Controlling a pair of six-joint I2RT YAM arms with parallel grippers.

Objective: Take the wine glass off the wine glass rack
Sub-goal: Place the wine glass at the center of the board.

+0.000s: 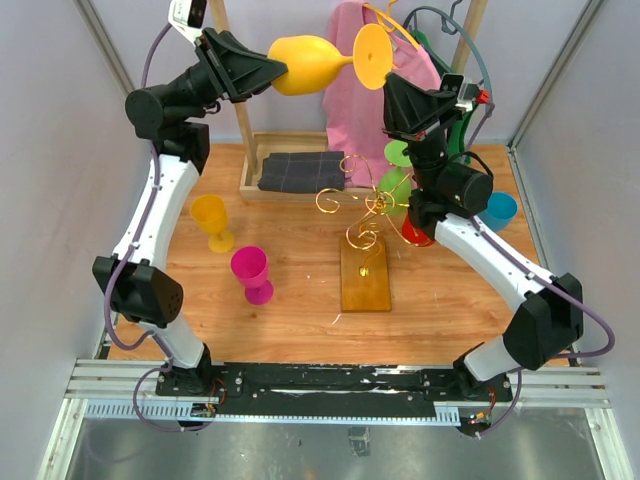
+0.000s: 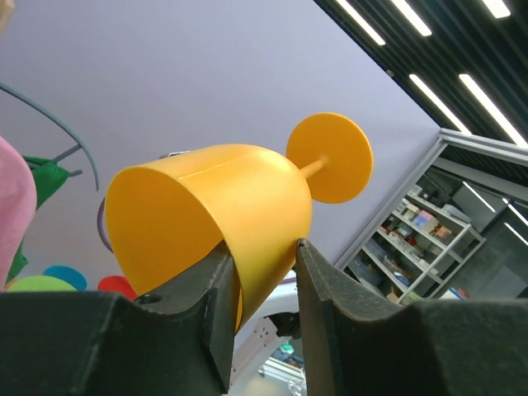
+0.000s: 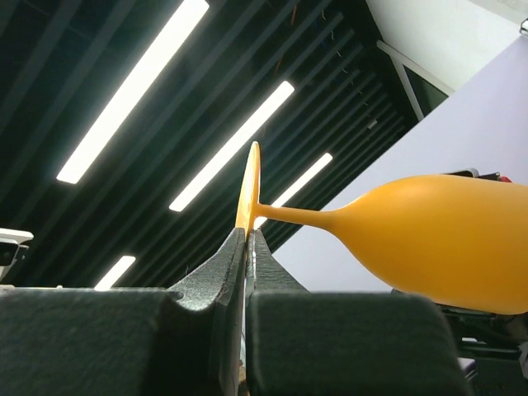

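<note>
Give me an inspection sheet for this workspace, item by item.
Surface: wooden tabletop, no spill seen.
Job's things: orange wine glass held in the air on its side, clear of the wine glass rack standing mid-table.
Clutter: yellow glass and magenta glass upright left of the rack; teal glass at right; green glass and red glass by the rack, partly hidden by the right arm.
Grippers: left gripper jaws clamp the bowl's rim; right gripper jaws pinch the foot.
Cables: purple cable along each arm, clear of the rack.
Surroundings: clothes rack with pink garment and dark folded cloth behind.
</note>
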